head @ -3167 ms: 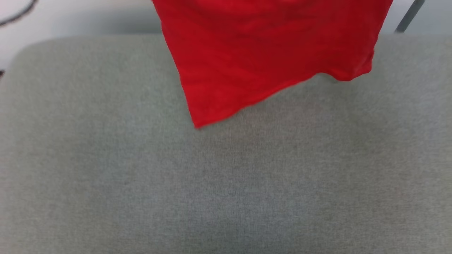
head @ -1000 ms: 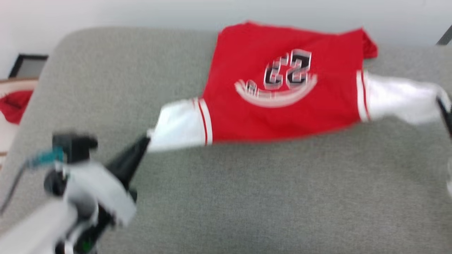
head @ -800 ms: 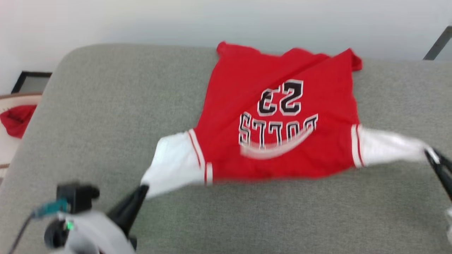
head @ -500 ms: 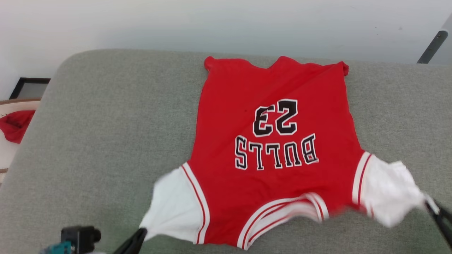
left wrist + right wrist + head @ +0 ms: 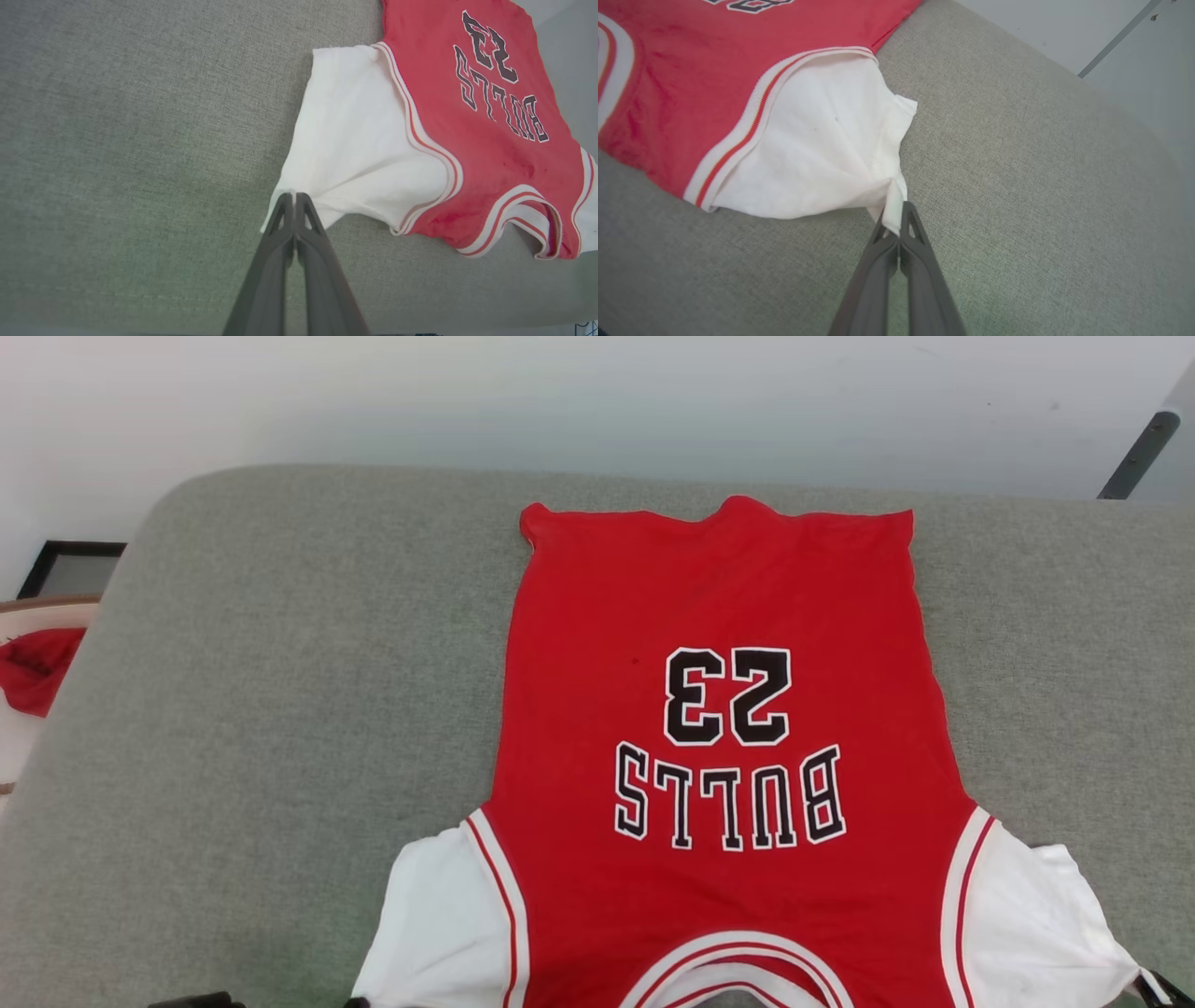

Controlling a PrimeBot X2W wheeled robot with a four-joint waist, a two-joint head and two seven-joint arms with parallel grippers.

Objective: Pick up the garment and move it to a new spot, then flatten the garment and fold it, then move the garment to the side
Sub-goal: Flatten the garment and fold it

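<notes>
The garment (image 5: 719, 709), a red jersey with white short sleeves and black lettering, lies spread on the grey cushion (image 5: 261, 728), hem at the far side and collar at the near edge. My left gripper (image 5: 294, 198) is shut on the corner of one white sleeve (image 5: 355, 140). My right gripper (image 5: 896, 212) is shut on the corner of the other white sleeve (image 5: 822, 149). In the head view the sleeves (image 5: 429, 924) reach toward the bottom corners, with a dark fingertip (image 5: 1167, 992) at the lower right.
A small plain red cloth (image 5: 33, 667) lies off the cushion's left edge beside a dark frame (image 5: 65, 567). A pale wall (image 5: 597, 401) runs behind the cushion, with a dark bar (image 5: 1134, 453) at the far right. Bare cushion lies left and right of the jersey.
The jersey, first hanging in the air, has been drawn toward me and laid flat, lettering up. Both grippers pulled the sleeves back toward the near edge and dropped to the head view's bottom.
</notes>
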